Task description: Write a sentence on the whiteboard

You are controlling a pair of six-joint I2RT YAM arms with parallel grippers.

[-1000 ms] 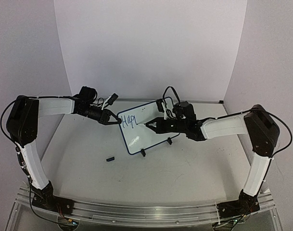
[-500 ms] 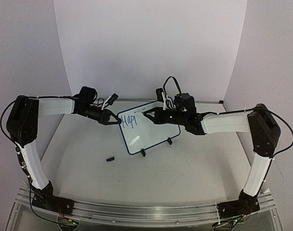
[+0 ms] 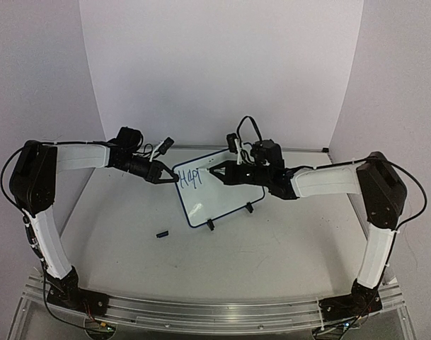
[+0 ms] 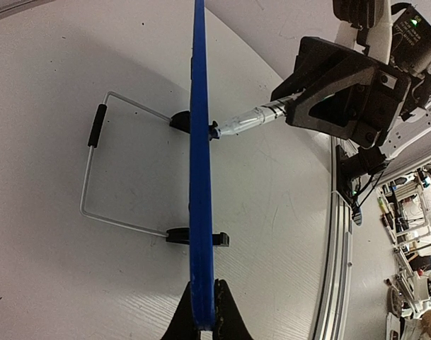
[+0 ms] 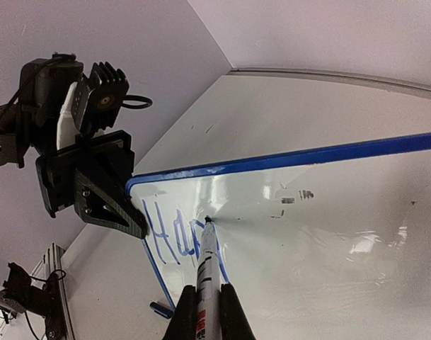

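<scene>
The whiteboard (image 3: pixel 226 195) stands tilted on the table, blue-rimmed, and shows edge-on in the left wrist view (image 4: pixel 199 177). My left gripper (image 3: pixel 170 177) is shut on its left rim, and its fingers (image 4: pixel 229 319) pinch the blue edge. My right gripper (image 5: pixel 207 312) is shut on a slim marker (image 5: pixel 208 265) whose tip touches the board. The sentence (image 5: pixel 169 234) reads about "Hap" in blue beside the left corner, with a further stroke under the tip (image 3: pixel 211 170). The marker partly hides the last letter.
A dark marker cap (image 3: pixel 161 233) lies on the table in front of the board's left corner. Two black clip feet (image 3: pixel 210 225) and a wire stand (image 4: pixel 95 177) hold the board up. White walls close in behind, and an aluminium rail (image 3: pixel 201 312) runs along the near edge.
My right gripper has carried the marker tip up the board toward its far edge, near the last letter. The left gripper and the board have stayed still.
</scene>
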